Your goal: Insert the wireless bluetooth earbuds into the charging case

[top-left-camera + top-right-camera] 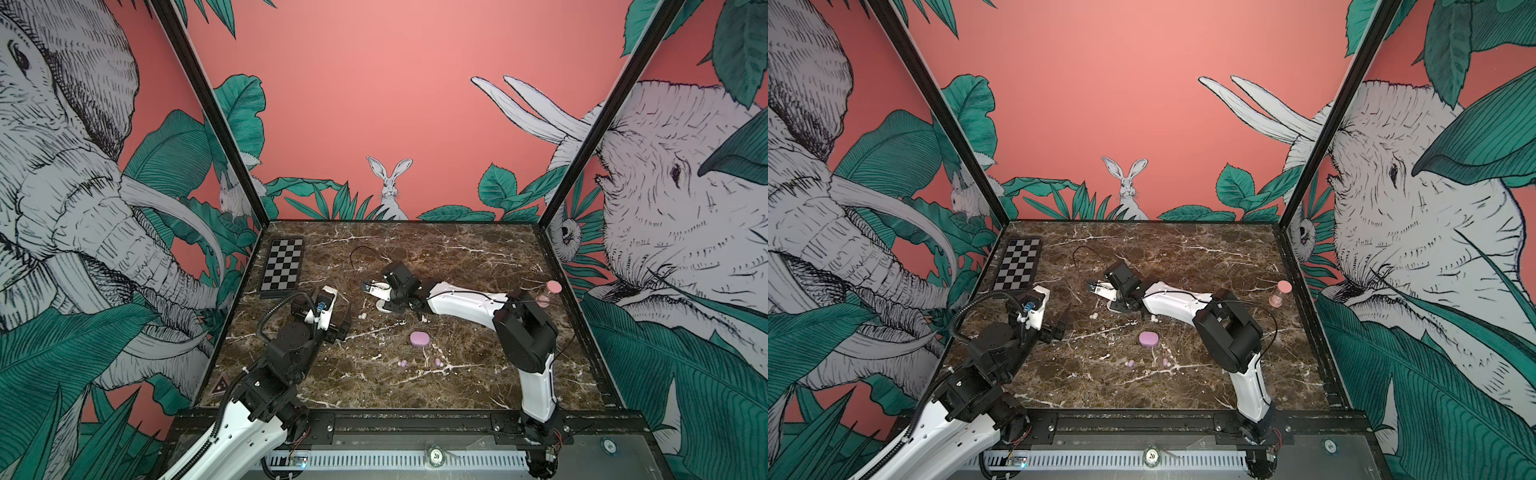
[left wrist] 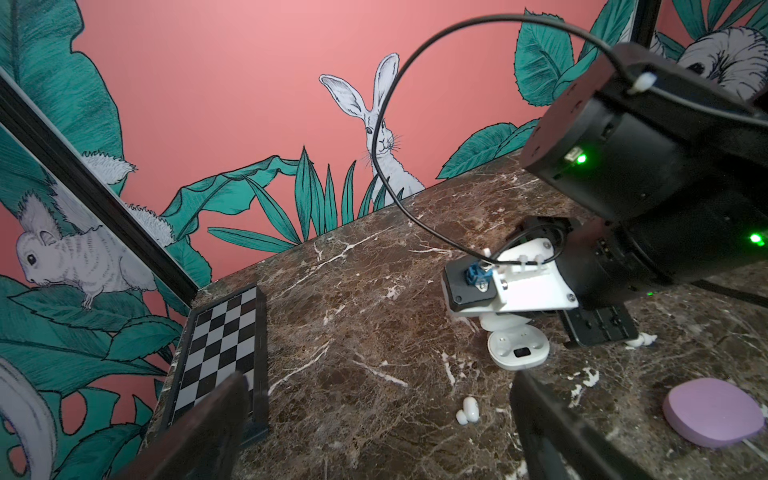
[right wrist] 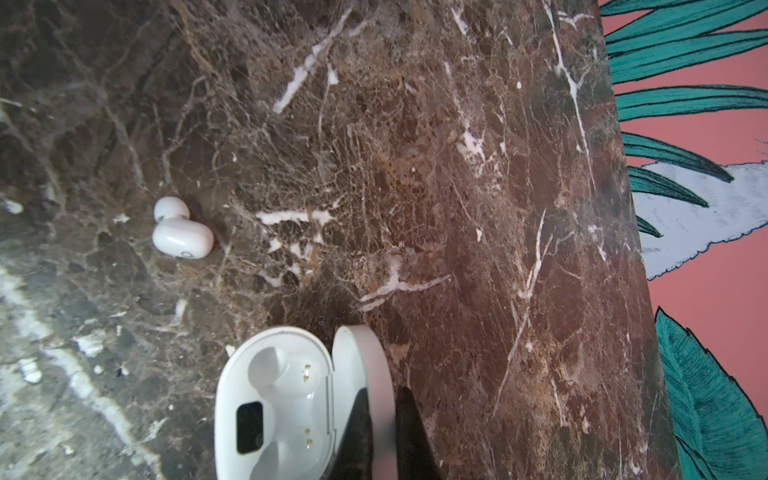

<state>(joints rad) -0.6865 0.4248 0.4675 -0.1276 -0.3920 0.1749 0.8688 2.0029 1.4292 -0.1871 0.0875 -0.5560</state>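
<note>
the white charging case (image 3: 274, 399) was found open, both sockets empty, with its lid (image 3: 361, 345) pinched by the right gripper (image 3: 384, 401). the left gripper (image 2: 378, 386) was spread, with nothing between the jaws. one white earbud (image 3: 183, 230) lay near the case and a second white earbud (image 1: 424, 319) on its other side. the lilac case (image 1: 419, 338) – shut – and two lilac earbuds (image 1: 402, 363) lay further off. no insertion was judged done; all four were left.

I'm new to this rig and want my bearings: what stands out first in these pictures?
The pink jungle mural, with a rabbit on the back wall, wraps the marble table. Mid-table the right gripper pinches the lid of an open, empty white case, while the left gripper stands open near a white earbud. A closed lilac case lies nearer the front.
</note>
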